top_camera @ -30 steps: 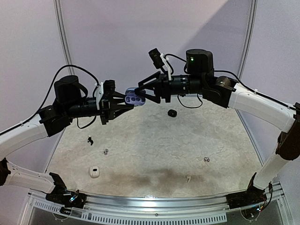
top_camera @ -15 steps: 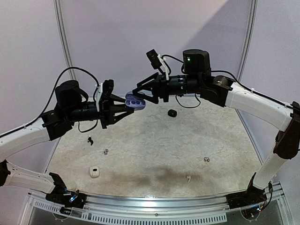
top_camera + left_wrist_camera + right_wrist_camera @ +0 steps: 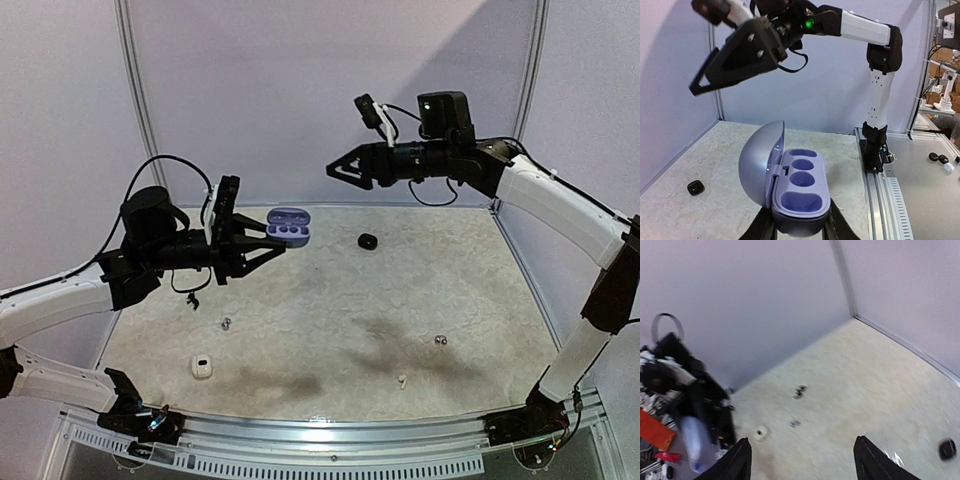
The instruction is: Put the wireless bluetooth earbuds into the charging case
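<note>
My left gripper (image 3: 272, 240) is shut on the base of an open purple charging case (image 3: 290, 226) and holds it in the air over the back left of the table. In the left wrist view the case (image 3: 801, 192) has its lid up on the left and its wells are empty. My right gripper (image 3: 338, 170) is open, empty and raised high, up and to the right of the case. Loose earbuds lie on the table: a black one (image 3: 192, 298), a silvery one (image 3: 227, 322), another silvery one (image 3: 439, 340) and a white one (image 3: 401, 380).
A small black case (image 3: 367, 241) lies at the back middle and shows in the left wrist view (image 3: 695, 187). A small white pebble-like piece (image 3: 202, 366) lies front left. Purple walls (image 3: 320, 90) close the back and sides. A metal rail (image 3: 320, 440) runs along the near edge.
My right gripper has left the purple case and moved up and to the right, open. The left gripper has kept the case, now open, and sunk slightly.
</note>
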Robot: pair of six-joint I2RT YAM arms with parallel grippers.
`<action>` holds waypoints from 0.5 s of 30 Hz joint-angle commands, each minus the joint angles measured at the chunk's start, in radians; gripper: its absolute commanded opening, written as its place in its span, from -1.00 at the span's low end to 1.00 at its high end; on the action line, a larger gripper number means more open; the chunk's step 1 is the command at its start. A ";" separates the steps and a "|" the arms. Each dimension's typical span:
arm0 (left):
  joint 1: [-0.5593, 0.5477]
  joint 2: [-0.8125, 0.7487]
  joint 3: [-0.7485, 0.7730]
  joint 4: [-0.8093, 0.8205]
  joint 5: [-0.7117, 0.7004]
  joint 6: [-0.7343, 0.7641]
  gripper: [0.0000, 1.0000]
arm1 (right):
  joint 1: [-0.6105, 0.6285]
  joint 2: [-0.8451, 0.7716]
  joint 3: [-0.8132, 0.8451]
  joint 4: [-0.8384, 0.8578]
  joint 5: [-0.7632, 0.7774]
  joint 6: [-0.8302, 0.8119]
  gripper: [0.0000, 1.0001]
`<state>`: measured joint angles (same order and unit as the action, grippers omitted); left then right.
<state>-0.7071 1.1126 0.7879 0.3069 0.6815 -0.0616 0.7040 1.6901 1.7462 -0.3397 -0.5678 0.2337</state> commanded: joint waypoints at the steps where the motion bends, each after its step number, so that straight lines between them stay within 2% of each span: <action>1: 0.012 0.005 -0.043 0.068 -0.027 -0.030 -1.00 | -0.086 -0.022 -0.109 -0.559 0.355 -0.079 0.30; 3: 0.012 0.004 -0.048 0.070 -0.034 -0.027 -1.00 | -0.096 -0.013 -0.200 -0.681 0.407 -0.169 0.20; 6: 0.012 0.010 -0.049 0.070 -0.030 -0.015 -1.00 | -0.096 -0.033 -0.375 -0.721 0.439 -0.355 0.14; 11: 0.012 0.005 -0.050 0.068 -0.024 -0.002 -1.00 | -0.098 -0.113 -0.601 -0.681 0.458 -0.625 0.05; 15: 0.012 -0.005 -0.055 0.054 -0.025 0.009 -1.00 | -0.107 -0.161 -0.723 -0.604 0.469 -0.756 0.02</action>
<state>-0.7055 1.1130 0.7498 0.3546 0.6613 -0.0731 0.6029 1.6211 1.0927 -0.9871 -0.1368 -0.3012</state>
